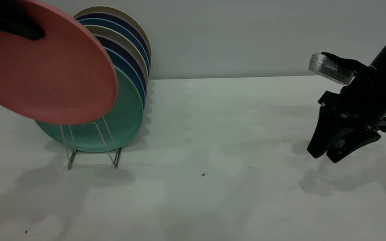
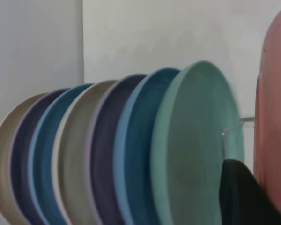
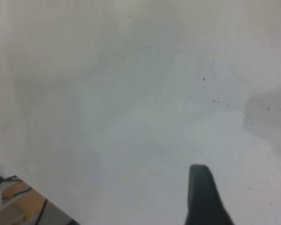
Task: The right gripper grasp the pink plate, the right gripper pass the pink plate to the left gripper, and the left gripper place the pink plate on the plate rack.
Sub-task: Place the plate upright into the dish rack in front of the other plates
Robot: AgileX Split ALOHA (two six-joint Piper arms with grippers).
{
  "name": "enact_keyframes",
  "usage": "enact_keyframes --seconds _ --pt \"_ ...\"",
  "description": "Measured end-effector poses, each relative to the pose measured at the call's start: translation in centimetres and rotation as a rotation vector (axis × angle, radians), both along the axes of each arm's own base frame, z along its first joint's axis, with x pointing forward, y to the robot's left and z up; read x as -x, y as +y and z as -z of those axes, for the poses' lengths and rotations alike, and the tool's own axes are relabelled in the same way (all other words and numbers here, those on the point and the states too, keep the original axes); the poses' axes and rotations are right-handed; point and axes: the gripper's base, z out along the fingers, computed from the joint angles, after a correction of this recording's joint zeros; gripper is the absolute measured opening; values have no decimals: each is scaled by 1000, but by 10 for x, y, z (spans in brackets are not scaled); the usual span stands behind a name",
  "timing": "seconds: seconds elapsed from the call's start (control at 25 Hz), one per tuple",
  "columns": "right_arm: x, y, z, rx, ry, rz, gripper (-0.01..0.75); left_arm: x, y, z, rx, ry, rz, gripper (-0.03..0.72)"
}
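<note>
One black finger of the left gripper [image 1: 10, 28] crosses the face of the pink plate [image 1: 50, 72], which it holds clamped in the air, tilted, just in front of the teal-green plate [image 1: 126, 113] at the front of the plate rack [image 1: 94, 147] near the table's [image 1: 193, 187] far left corner. The right gripper [image 1: 328, 154] hangs above the right edge, fingers apart, empty.

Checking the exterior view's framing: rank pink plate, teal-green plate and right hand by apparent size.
1. pink plate, nearest the camera, which may inflate it
2. teal-green plate, partly hidden
3. right hand
</note>
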Motion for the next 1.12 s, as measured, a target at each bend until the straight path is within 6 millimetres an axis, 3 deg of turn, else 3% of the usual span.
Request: enact_keyframes --seconds 0.28,1.12 --pt "0 0 0 0 2 4 463 -13 0 -3 -1 -19 -4 125" --pt "0 0 0 0 2 4 463 -36 4 40 -29 40 -58 125"
